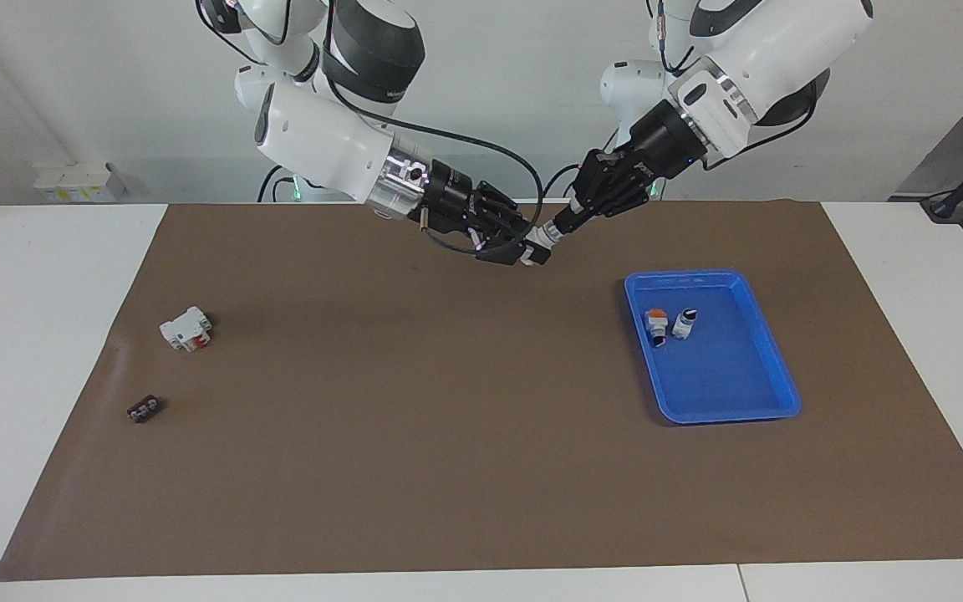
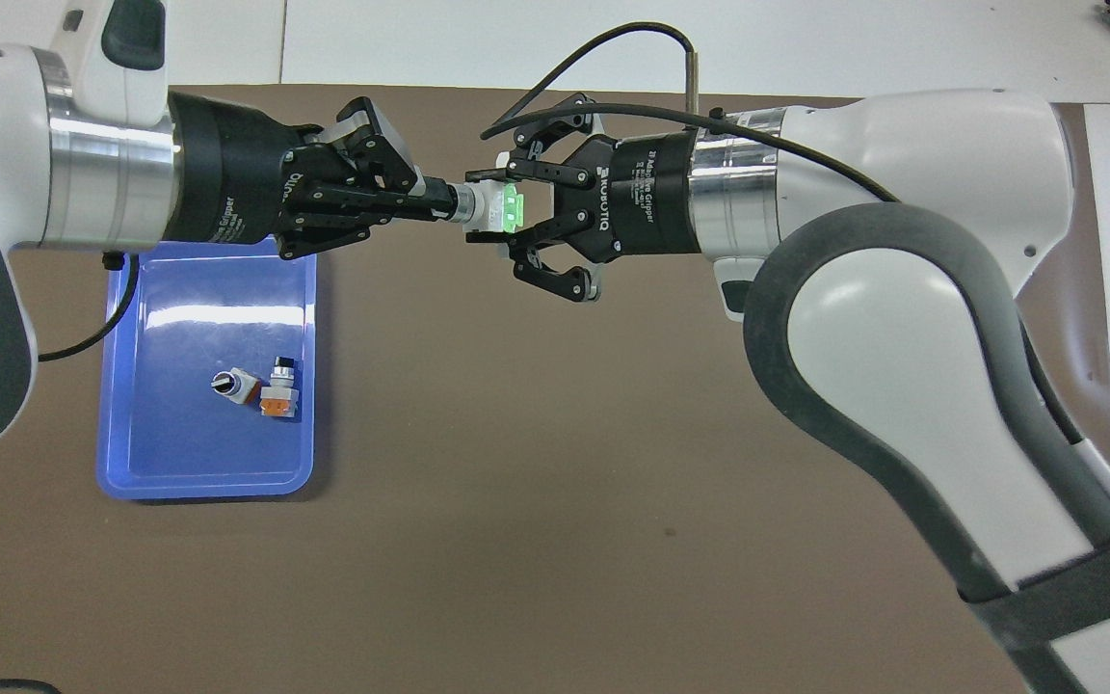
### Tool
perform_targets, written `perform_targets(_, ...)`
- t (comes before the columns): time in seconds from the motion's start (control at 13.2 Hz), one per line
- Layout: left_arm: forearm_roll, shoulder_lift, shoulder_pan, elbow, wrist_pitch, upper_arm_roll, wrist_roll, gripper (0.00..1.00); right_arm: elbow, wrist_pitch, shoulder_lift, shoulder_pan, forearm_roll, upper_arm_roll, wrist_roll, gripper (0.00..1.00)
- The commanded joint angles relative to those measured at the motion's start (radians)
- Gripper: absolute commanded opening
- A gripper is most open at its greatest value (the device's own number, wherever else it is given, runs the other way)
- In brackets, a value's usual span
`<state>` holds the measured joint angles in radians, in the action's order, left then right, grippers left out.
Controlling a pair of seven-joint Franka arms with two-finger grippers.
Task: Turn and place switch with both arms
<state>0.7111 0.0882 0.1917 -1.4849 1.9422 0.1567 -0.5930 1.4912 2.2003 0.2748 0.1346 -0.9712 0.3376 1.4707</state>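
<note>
The switch (image 2: pixel 495 207), with white body, green end block and silver collar, is held in the air between both grippers, over the brown mat near the robots; it also shows in the facing view (image 1: pixel 538 242). My left gripper (image 2: pixel 435 204) (image 1: pixel 555 232) is shut on its black knob tip. My right gripper (image 2: pixel 488 209) (image 1: pixel 523 253) is shut on the white body at the green end, one finger on each side. The two arms meet nose to nose.
A blue tray (image 1: pixel 715 415) (image 2: pixel 198 487) lies toward the left arm's end and holds an orange-capped switch (image 1: pixel 656 324) and a white-and-black switch (image 1: pixel 685 323). A white block with red (image 1: pixel 186 329) and a small black part (image 1: pixel 144 409) lie toward the right arm's end.
</note>
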Motion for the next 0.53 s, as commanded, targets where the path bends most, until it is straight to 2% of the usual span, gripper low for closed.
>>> perform_targets(0.0, -0.007, -0.036, 0.023, -0.012, -0.046, 0.003, -0.164, 0.00, 0.003, 0.015, 0.004, -0.015, 0.011, 0.006, 0.005, 0.00)
perform_targets(0.46, 0.005, -0.034, 0.055, -0.009, -0.011, 0.004, -0.491, 0.00, 0.003, 0.015, 0.004, -0.015, 0.009, 0.006, 0.008, 0.00)
